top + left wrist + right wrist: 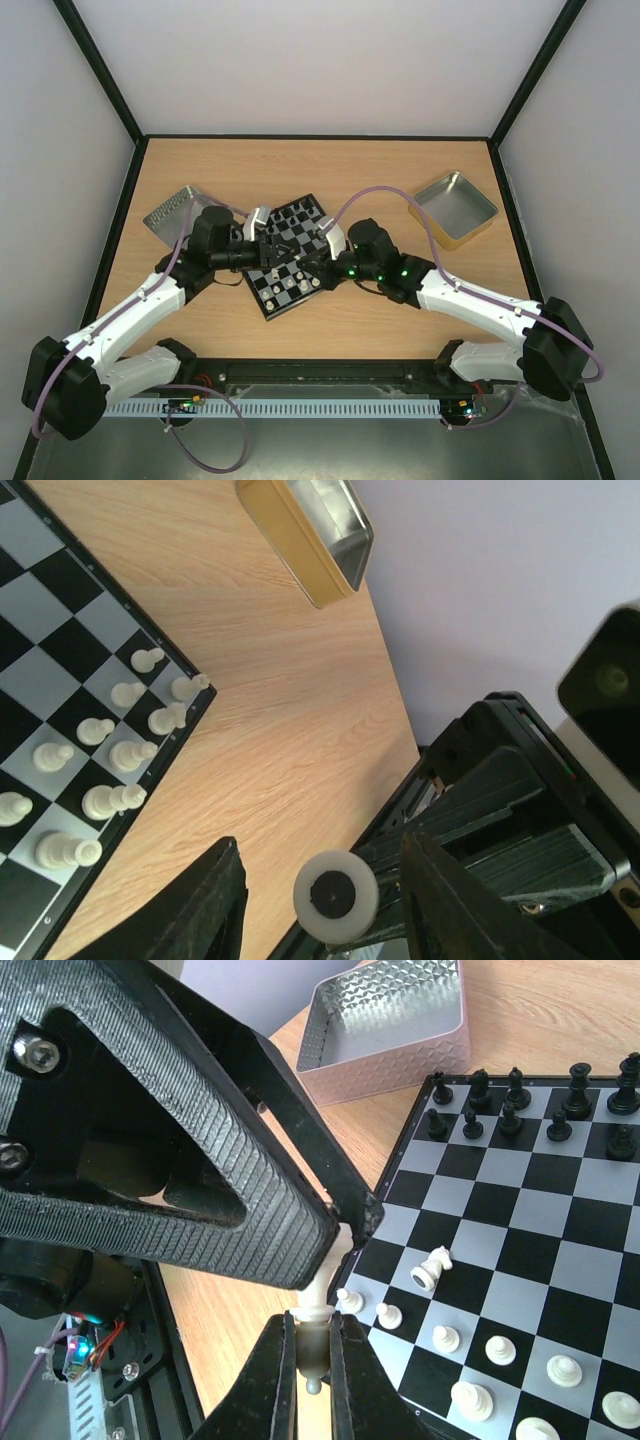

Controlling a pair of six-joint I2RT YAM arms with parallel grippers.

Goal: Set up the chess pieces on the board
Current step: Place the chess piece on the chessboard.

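My right gripper (312, 1322) is shut on the head of a cream-white chess piece (322, 1282), held level above the middle of the board. The piece's round, black-felted base (335, 895) sits between the jaws of my left gripper (322, 852); they stand apart with a gap on each side, so it is open. Its ribbed fingers (220, 1190) fill the upper left of the right wrist view. Both grippers meet over the board (290, 290). White pieces (100, 730) stand in rows at one edge and black pieces (515, 1090) at the opposite edge. A white knight (432, 1268) lies toppled on a square.
A silver tray (172, 212) sits on the table left of the board, and a gold tray (455, 208) sits at the back right. White walls bound the wooden table (330, 170). The arms' base rail (320, 375) runs along the near edge.
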